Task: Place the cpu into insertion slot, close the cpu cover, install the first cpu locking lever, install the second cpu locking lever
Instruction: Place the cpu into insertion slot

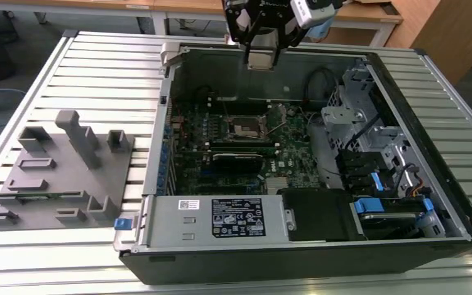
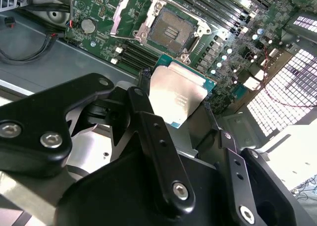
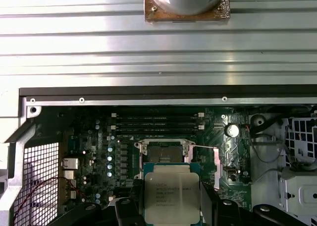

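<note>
Grips the cpu (image 3: pixel 172 196) by two opposite edges in the gripper (image 3: pixel 172 208) — black fingers (image 3: pixel 130 212) drawn in to chip width, metal top bare between them in both wrist views. Holds it high, near the far wall of the computer case (image 1: pixel 170 80) in the exterior view, well apart from the green board below. Leaves the insertion slot (image 2: pixel 168 30) uncovered, with the cpu cover (image 2: pixel 120 15) swung up at one side and a thin wire lever (image 3: pixel 217 166) lying just beside. Open room straight above the slot; hemmed by the memory slots (image 3: pixel 156 121) on one side, by cables and a drive cage (image 1: pixel 359 117) toward the exterior view's right, and by the power supply box (image 1: pixel 219 218) along the near edge. Under the case: a slatted metal table (image 1: pixel 96 61), with a grey fixture block (image 1: pixel 56 166) at the exterior view's left. Lines of print on the cpu top and a black-and-white label (image 1: pixel 238 217) on the power supply box — wording not made out.
</note>
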### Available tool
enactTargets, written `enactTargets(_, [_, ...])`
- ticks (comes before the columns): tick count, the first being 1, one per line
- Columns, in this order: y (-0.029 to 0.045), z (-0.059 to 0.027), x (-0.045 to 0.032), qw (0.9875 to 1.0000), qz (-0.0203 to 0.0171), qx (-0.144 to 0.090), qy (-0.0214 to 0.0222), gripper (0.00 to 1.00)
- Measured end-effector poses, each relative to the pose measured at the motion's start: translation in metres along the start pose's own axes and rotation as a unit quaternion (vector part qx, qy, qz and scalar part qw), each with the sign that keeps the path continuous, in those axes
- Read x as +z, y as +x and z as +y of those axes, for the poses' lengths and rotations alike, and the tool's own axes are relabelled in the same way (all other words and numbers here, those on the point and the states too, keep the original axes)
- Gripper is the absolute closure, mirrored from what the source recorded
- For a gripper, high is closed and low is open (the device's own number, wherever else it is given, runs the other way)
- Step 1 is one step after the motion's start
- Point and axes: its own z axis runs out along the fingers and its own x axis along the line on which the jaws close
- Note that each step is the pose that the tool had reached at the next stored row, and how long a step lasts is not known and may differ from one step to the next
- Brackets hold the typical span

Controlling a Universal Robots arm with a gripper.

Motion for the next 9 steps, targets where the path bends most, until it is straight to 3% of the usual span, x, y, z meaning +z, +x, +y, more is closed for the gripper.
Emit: enactTargets(9, [0.0,-0.0001,0.0017,1.0,-0.0004,0.0,0.0001,0.46])
